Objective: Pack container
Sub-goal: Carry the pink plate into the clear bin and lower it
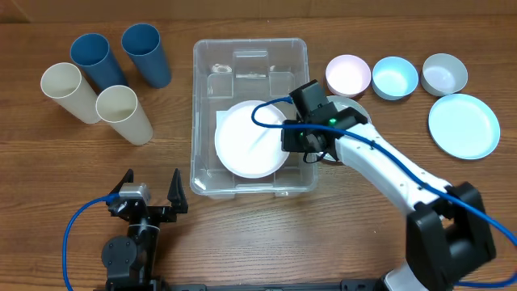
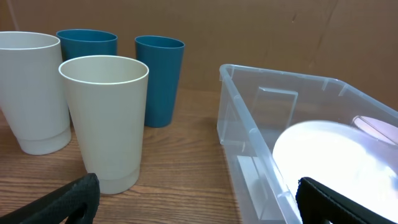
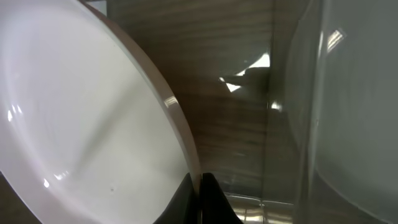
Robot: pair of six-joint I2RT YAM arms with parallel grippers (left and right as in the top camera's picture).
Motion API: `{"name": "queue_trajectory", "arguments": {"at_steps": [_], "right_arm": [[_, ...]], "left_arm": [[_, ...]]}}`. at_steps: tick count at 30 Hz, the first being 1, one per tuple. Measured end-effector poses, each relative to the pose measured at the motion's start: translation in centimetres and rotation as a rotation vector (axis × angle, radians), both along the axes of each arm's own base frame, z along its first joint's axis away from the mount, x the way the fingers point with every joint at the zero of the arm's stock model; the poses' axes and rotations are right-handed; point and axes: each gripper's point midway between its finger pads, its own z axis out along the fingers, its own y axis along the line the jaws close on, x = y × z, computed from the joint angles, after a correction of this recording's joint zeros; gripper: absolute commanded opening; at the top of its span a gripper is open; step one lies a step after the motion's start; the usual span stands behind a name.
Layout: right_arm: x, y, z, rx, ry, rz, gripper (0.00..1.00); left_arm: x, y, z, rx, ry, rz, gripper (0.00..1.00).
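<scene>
left hand (image 1: 151, 187) near left, fingers spread, empty | container (image 1: 196, 97) sat mid-surface (image 1: 65, 178) | right hand (image 1: 292, 137) over its right wall, clamped on the rim of white plate (image 1: 246, 141) inside | cups (image 1: 121, 113) far left, bowls (image 1: 395, 78) far right

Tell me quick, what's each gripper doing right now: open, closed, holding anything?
Left gripper: open, holding nothing.
Right gripper: shut on the white plate at its rim, inside the container.
</scene>
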Motion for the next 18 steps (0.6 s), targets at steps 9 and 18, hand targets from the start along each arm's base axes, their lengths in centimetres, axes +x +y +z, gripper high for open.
{"name": "queue_trajectory", "arguments": {"at_steps": [9,18], "right_arm": [[0.06,0.41,0.0,0.005,0.005,0.007,0.29],[-0.7,0.82,0.21,0.028,0.044,0.021,0.3]], "left_arm": [[0.0,-0.01,0.0,0.0,0.0,0.0,1.0],[0.0,0.03,0.02,0.001,0.0,0.001,1.0]]}}
